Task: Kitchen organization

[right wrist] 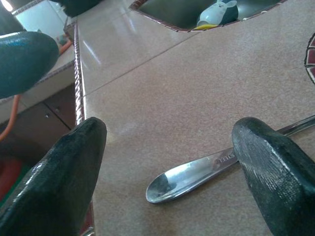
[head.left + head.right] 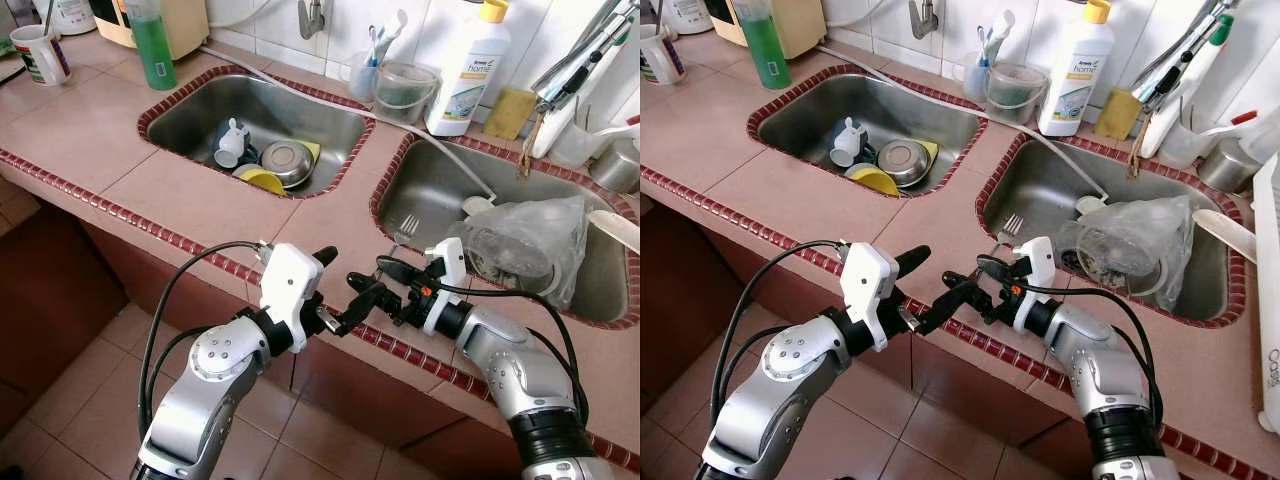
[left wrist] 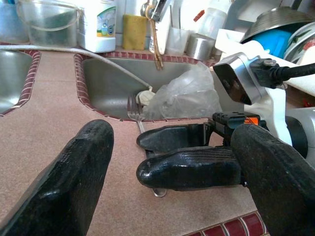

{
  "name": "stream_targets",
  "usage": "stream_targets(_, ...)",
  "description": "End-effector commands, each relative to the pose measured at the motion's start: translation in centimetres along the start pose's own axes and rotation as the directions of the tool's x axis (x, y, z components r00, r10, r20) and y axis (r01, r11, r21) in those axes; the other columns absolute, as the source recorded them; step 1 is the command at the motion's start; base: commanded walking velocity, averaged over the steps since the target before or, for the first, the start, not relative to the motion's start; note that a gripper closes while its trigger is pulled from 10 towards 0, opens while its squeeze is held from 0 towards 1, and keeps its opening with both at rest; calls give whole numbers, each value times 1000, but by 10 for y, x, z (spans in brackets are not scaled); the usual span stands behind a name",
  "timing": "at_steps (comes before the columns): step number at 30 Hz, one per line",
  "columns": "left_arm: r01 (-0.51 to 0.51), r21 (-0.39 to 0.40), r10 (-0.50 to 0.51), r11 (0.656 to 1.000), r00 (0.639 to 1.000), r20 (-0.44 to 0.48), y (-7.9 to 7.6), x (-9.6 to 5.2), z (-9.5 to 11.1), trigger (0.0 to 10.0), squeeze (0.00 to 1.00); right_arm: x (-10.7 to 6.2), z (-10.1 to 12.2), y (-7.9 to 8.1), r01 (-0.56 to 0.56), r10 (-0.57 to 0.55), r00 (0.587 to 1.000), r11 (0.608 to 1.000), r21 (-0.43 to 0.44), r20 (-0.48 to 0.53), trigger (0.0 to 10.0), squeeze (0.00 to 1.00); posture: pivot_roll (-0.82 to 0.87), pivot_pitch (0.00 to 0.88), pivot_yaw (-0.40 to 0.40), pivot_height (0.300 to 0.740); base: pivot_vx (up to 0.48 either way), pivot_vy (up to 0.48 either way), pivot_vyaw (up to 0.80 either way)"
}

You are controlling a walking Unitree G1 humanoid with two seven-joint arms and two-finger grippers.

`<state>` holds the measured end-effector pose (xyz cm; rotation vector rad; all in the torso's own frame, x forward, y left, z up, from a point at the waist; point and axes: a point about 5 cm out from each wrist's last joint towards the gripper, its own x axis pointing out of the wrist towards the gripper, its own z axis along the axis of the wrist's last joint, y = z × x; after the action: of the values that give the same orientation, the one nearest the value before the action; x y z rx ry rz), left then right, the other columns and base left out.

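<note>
So the right claw (image 2: 368,280) is low over the front of the surface (image 2: 200,200), fingers spread wide, and the fork (image 1: 197,172) lies flat right between them, handle end toward the edge and tines (image 2: 405,226) poking out over the rim of the right sink (image 2: 440,190). The left claw (image 2: 328,290) is also wide open, holding nothing, just in front of the right one and nearly nose to nose with it. If the step is picking that fork up, I'd say the trick is getting the fingers dead level with the surface and closing across the narrow handle, since a flat bit of cutlery will want to skate away or flip. Keep the left claw backed off a touch so the two don't bump. Further back, the right sink has a crumpled plastic bag (image 2: 520,245) over what looks like a glass bowl, worth steering clear of when lifting. The left sink (image 2: 170,115) holds a steel bowl (image 2: 287,162), something yellow and a little white jug (image 2: 232,140). Along the back wall: a green bottle (image 2: 152,42), a mug (image 2: 38,55), a white detergent bottle (image 2: 467,70) and a sponge (image 2: 510,112).
</note>
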<state>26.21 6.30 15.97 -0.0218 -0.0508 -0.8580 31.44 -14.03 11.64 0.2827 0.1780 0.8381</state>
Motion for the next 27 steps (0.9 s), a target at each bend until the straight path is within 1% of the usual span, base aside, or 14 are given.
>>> stream_targets(1,7,-4,-7,1000,1000,4,-3,1,2,10000,0,-4,-19,1,22,-17,998,997,68,-68,10000,0,-57,177,-61,740,0,0,0)
stream_targets(3,7,-4,-7,1000,1000,4,-3,1,2,10000,0,-5,-22,0,26,-20,997,997,73,-73,10000,0,-57,177,-61,740,0,0,0)
stream_targets(5,7,-5,-7,1000,1000,5,-3,1,2,10000,0,-5,-24,1,29,-22,997,995,97,-79,10000,0,-57,177,-61,740,0,0,0)
stream_targets(15,7,-7,-7,1000,1000,5,-3,1,2,10000,0,-5,-22,3,19,-11,997,995,97,-82,10000,0,-59,182,-59,740,0,0,0)
stream_targets(27,2,-9,-2,1000,1000,4,-2,1,2,10000,0,-5,-34,13,4,10,994,993,122,-110,10000,0,-62,186,-60,740,0,0,0)
